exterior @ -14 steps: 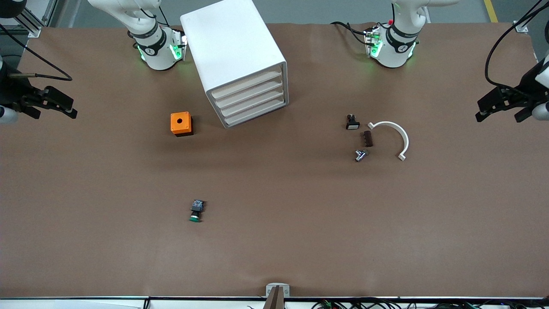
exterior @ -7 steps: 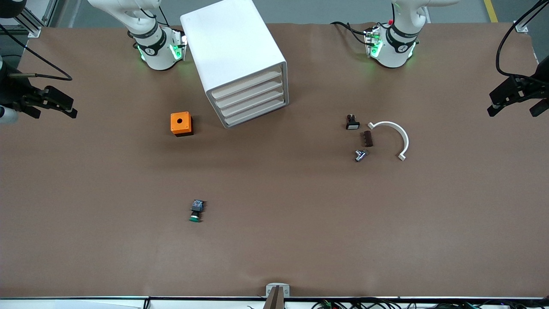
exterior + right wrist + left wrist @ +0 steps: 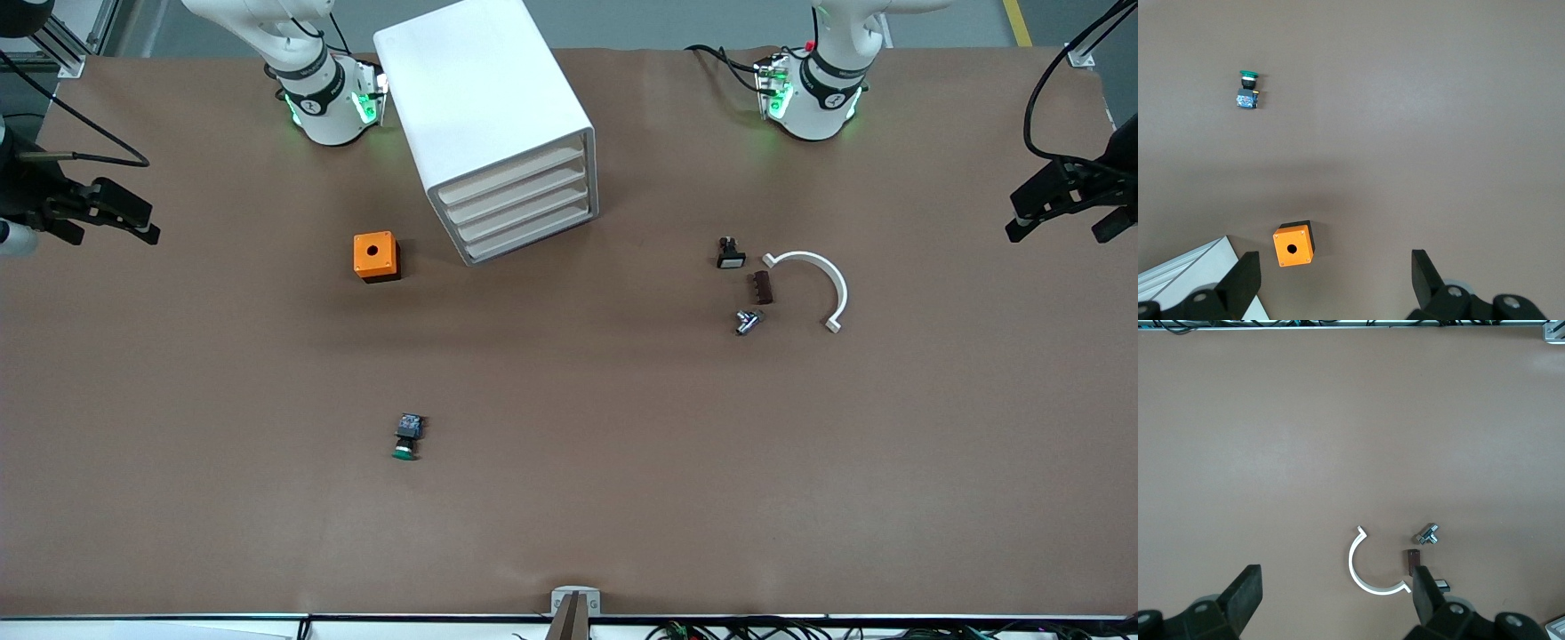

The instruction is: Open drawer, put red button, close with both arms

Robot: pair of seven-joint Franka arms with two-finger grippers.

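The white cabinet (image 3: 484,116) stands between the arm bases, its four pale drawers (image 3: 520,209) all shut. Its corner shows in the right wrist view (image 3: 1198,273). No red button is in view. My left gripper (image 3: 1056,233) hangs open and empty over the table's edge at the left arm's end; in the left wrist view (image 3: 1336,597) it is above bare table beside small parts. My right gripper (image 3: 116,233) hangs open and empty over the right arm's end; in the right wrist view (image 3: 1335,280) it is beside the orange box.
An orange box with a hole (image 3: 376,256) sits beside the cabinet. A green-capped button (image 3: 405,438) lies nearer the front camera. A white curved clip (image 3: 822,276), a brown piece (image 3: 762,287), a metal fitting (image 3: 747,321) and a black switch (image 3: 730,253) lie toward the left arm's end.
My left gripper has drawn outward toward the table's edge at the left arm's end. My right gripper has not moved. Nothing on the table has shifted.
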